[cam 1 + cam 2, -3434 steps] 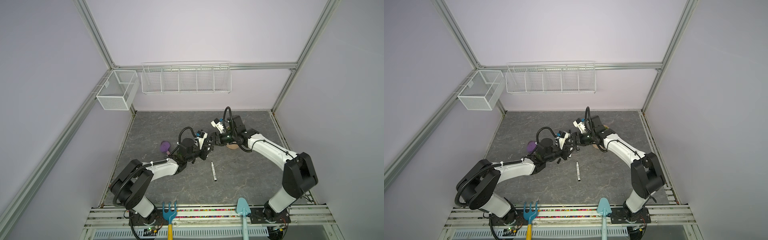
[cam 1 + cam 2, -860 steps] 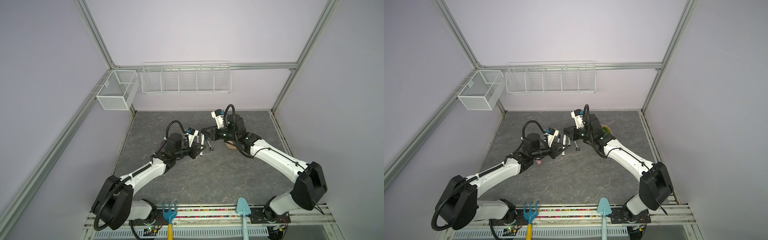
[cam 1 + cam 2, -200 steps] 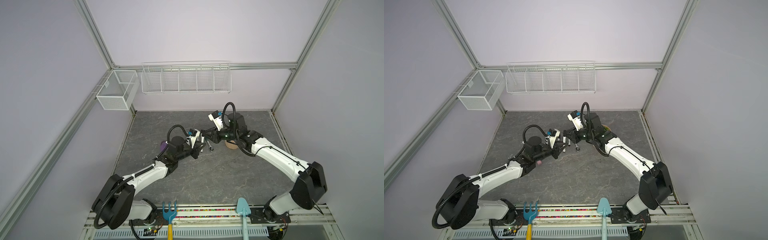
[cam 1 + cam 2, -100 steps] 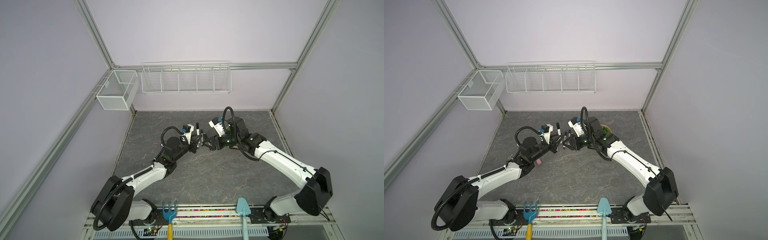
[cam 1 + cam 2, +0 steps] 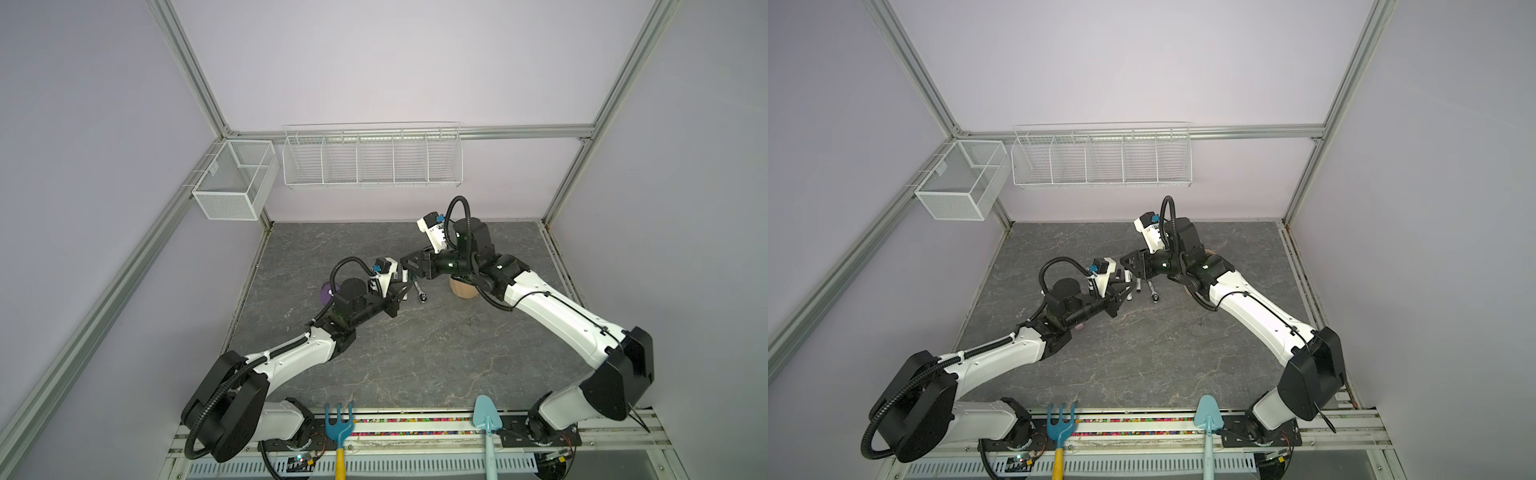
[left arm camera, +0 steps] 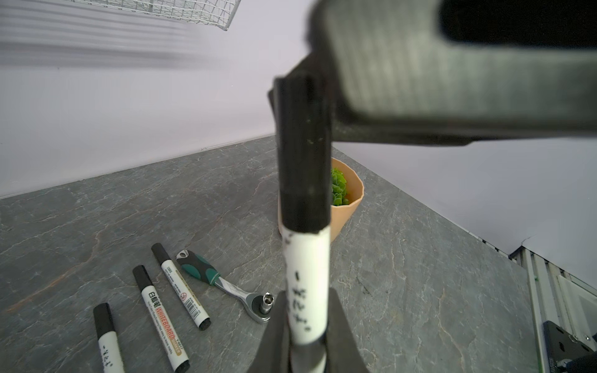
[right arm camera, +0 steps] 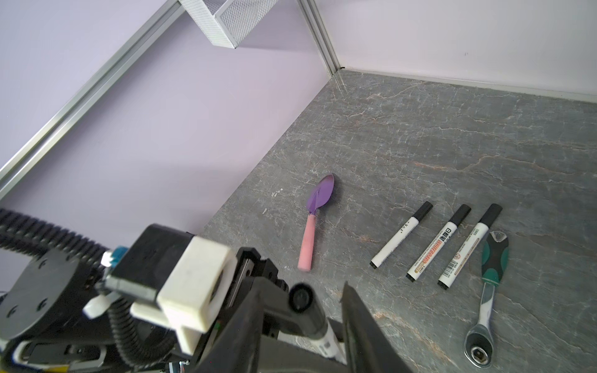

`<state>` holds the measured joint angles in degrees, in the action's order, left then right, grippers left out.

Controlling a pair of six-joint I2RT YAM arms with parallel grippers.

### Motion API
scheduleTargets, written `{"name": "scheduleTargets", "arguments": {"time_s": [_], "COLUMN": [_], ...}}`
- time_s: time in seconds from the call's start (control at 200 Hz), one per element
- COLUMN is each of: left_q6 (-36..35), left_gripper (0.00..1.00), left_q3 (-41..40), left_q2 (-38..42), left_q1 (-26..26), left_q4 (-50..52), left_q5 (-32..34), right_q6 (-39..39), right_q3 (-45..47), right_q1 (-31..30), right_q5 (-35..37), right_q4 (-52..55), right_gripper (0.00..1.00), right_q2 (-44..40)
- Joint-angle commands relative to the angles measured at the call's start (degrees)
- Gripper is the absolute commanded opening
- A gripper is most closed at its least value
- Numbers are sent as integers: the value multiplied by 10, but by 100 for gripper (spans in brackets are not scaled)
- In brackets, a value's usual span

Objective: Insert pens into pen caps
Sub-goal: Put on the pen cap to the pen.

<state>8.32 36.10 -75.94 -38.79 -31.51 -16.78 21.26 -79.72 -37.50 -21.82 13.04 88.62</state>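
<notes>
One pen (image 6: 307, 268) in left end effector (image 6: 308, 292)

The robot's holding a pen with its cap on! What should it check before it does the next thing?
1. Grip: left gripper shut on held pen: ok.
2. Black cap on that pen: ok; pushed fully home: cannot tell.
3. Release: right gripper jaws apart around the cap: ok.
4. The three pens on the table all capped: ok.
5. Bare spot beside them, away from the wrench: ok.
</notes>
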Motion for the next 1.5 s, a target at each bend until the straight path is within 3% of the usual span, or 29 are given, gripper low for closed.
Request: {"name": "scheduleTargets", "arguments": {"time_s": [0.0, 0.315, 0.56, 0.76, 1.095, 1.315, 1.495], "left_q6": [3, -1, 10, 3, -10, 44, 39], "left_gripper": [0, 0, 0, 0, 0, 0, 0], "left_q3": [-3, 3, 4, 25, 65, 91, 115], "left_q2": [8, 12, 21, 33, -12, -37, -44], "left_q1": [-4, -5, -6, -6, 5, 67, 74], "left_q4": [-1, 11, 4, -36, -144, -212, -219], "left_q5": [-12, -21, -19, 21, 139, 145, 145], "right_q6": [10, 17, 30, 53, 33, 17, -2], "right_q3": [-8, -3, 10, 53, 104, 120, 116], "right_q1": [1, 2, 2, 3, 2, 0, -17], "right_q5": [1, 2, -5, -26, -156, -176, -167], "right_q4": [-12, -15, -18, 1, 78, 133, 167], "right_gripper": [37, 31, 15, 7, 7, 7, 7], "right_q2": [17, 28, 38, 48, 99, 126, 161]}}
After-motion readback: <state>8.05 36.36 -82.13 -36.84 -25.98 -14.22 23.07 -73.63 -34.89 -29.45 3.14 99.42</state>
